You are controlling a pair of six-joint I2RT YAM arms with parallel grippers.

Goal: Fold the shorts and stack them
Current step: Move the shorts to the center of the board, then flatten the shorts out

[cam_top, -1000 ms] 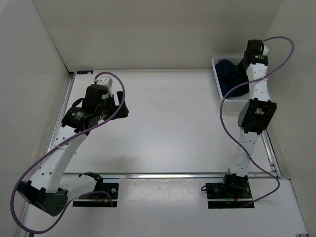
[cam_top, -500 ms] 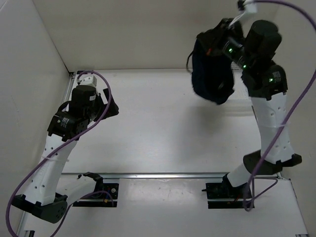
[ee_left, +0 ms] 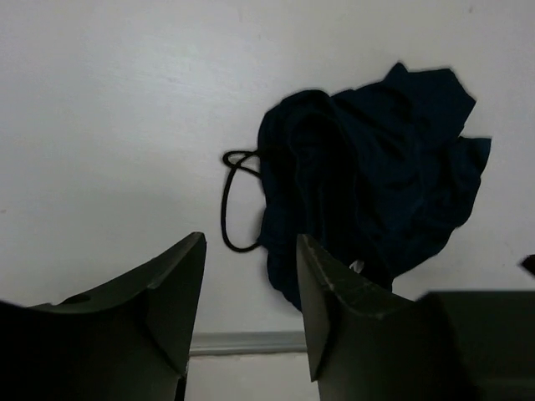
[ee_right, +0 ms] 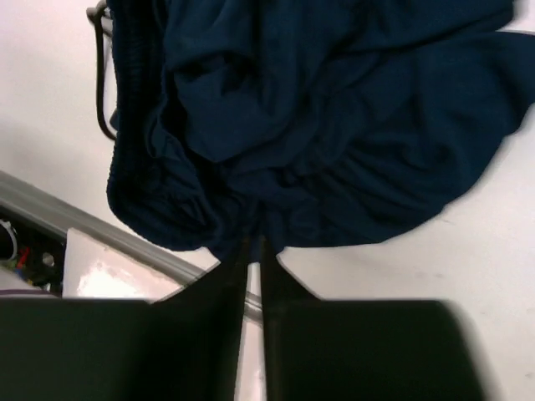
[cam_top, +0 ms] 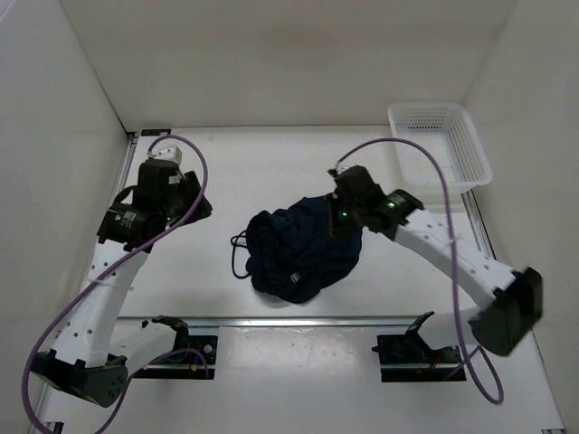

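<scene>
The shorts sit crumpled on the tabletop, I guess for spreading; the right pincer is shut and empty above them. Meanwhile the left pincer hangs open, ready

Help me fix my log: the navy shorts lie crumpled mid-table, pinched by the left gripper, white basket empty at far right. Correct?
No: neither gripper pinches the shorts, as the left wrist view shows; the left gripper hangs open, clear of them. The rest stands.

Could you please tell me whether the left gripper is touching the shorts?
Apart. The top view shows bare table between the left gripper and the shorts; the left wrist view agrees, with the open fingers short of the fabric.
</scene>
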